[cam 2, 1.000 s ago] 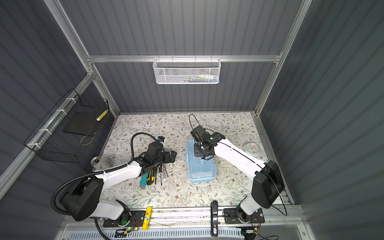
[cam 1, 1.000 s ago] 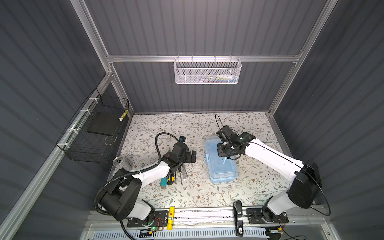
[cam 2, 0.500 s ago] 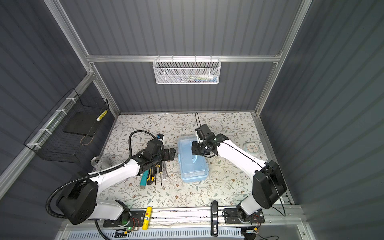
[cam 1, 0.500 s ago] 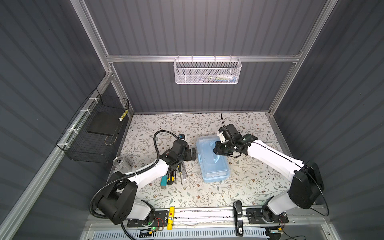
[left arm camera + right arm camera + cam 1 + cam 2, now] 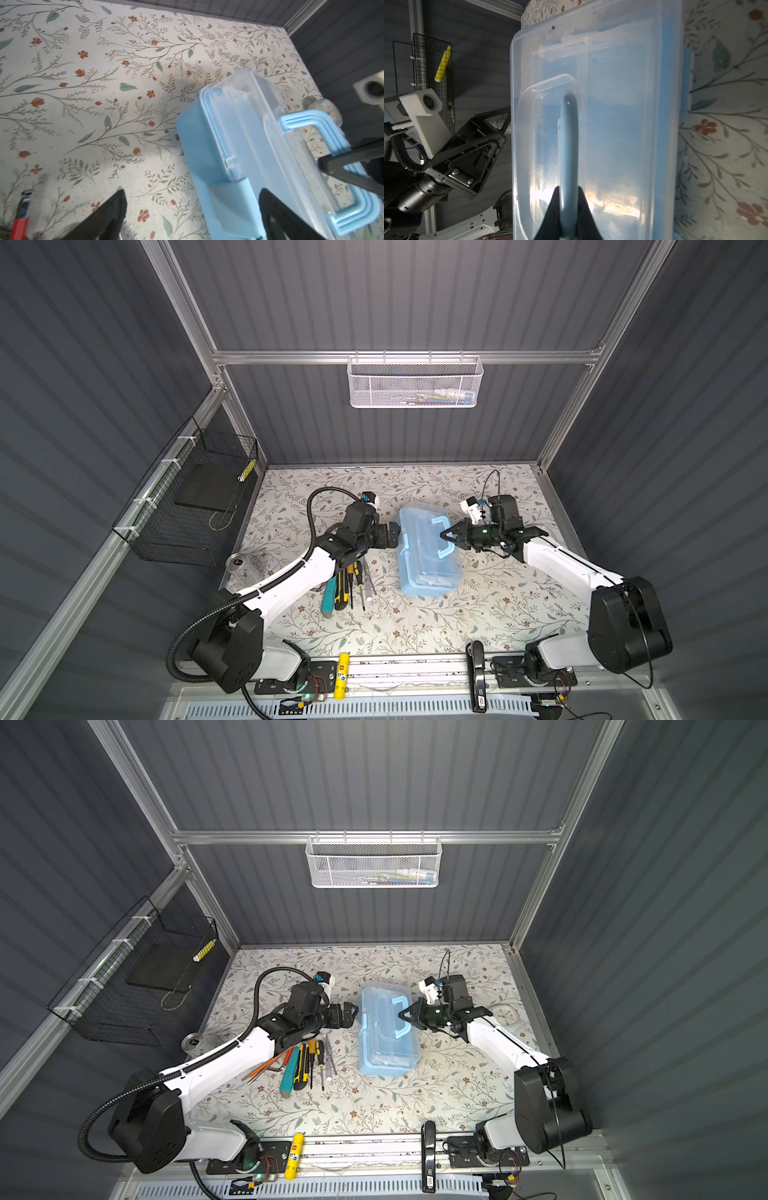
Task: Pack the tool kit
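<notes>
Right gripper (image 5: 444,536) pinching blue handle (image 5: 447,549) of box (image 5: 428,576); I'm seeing left gripper (image 5: 392,534) spread wide, box latch (image 5: 230,199) sitting between its fingers; loose tools (image 5: 307,1060) lying on table (image 5: 498,605).

The right jaws have dragged the box (image 5: 428,572) leftward by its handle (image 5: 441,521), beside the left jaws.

On the floral table (image 5: 415,626) I see the box (image 5: 430,587), tools (image 5: 341,593) in a row beside it, and a can (image 5: 237,563).
</notes>
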`<move>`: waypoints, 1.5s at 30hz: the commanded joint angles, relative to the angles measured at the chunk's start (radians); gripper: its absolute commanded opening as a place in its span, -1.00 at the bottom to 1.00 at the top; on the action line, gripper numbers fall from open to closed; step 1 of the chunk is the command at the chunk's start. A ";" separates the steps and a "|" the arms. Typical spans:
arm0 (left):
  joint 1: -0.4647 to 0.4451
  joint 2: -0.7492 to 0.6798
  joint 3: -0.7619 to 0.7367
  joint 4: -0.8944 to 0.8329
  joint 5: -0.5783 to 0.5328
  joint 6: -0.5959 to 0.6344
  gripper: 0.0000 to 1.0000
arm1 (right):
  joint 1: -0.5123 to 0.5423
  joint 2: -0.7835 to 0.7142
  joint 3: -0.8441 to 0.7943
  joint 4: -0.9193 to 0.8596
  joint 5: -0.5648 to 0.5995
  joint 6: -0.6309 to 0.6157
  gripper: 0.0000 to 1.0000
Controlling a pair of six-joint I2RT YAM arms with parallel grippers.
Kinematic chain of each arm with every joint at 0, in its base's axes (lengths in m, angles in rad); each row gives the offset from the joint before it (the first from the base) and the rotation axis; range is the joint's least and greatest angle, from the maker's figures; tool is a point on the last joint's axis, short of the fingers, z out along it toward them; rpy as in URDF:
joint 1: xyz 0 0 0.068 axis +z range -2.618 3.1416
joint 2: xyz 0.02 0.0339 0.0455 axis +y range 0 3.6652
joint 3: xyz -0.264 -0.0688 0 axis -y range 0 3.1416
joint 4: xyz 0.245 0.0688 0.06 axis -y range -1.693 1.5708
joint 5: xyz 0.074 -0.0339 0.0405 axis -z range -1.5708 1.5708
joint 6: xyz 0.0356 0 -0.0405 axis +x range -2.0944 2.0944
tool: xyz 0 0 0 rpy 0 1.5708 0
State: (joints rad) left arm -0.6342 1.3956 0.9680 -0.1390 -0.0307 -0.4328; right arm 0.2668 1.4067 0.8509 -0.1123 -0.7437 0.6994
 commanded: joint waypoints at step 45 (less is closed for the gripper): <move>-0.147 0.347 0.548 -0.338 0.347 -0.238 0.99 | -0.103 -0.037 -0.028 -0.174 0.182 -0.219 -1.00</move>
State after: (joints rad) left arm -0.7780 1.7187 1.4651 -0.3851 0.2733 -0.6750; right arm 0.1593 1.3628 0.7967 -0.2657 -0.5903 0.5133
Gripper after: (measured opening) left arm 0.994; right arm 0.113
